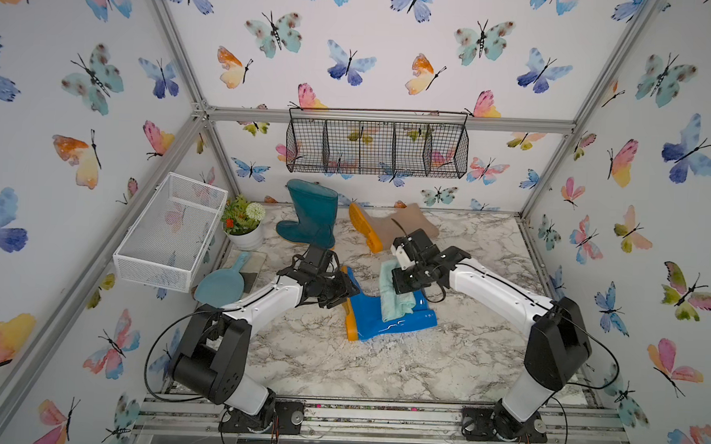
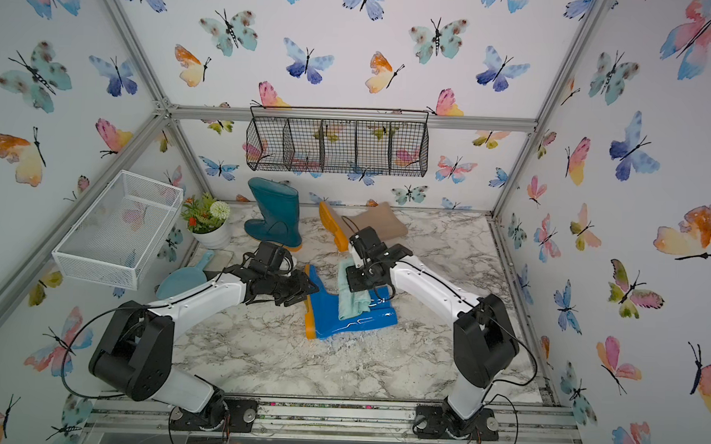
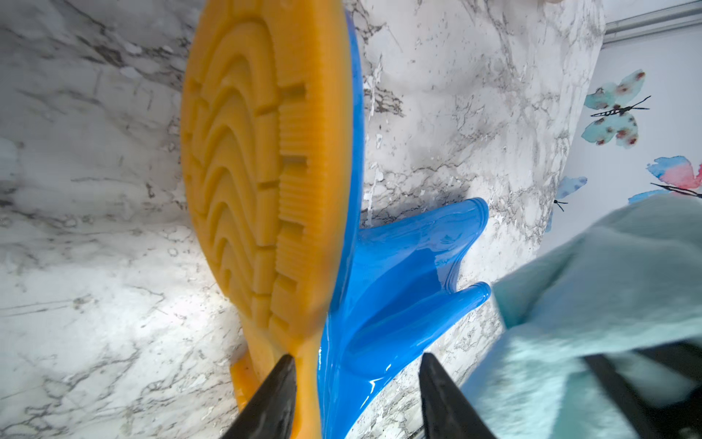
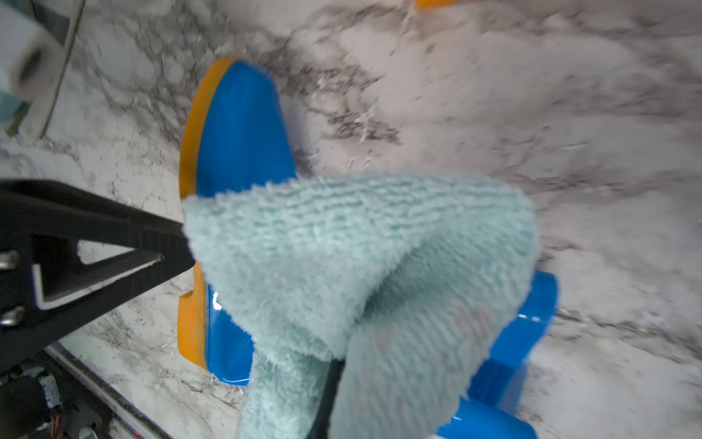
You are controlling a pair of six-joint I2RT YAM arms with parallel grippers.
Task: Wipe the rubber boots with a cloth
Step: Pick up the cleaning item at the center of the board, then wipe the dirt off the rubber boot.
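The blue boot is laid on its side in the middle of the marble table, its orange sole turned towards the left gripper. In the left wrist view the two black fingers are seen partly spread and set astride the heel: one is pressed against the edge of the sole, while the other is kept clear of the blue rubber by a visible gap, so nothing is clamped. The cloth is draped across the ankle and shaft of the blue boot and is pinched by the closed right gripper, which is placed directly above it. In the right wrist view one fingertip is buried in the fuzzy pile of the cloth, a detail hidden under the wrist in both top views. The ribbed tread of the sole is shown only by the left wrist view. The teal boot, stood upright at the back, and the beige boot, laid on its side just beside it, are shown whole only in the top views. Three boots, one cloth and two grippers are counted. One blue scoop, one potted plant, one white basket and one black wire basket are also counted.
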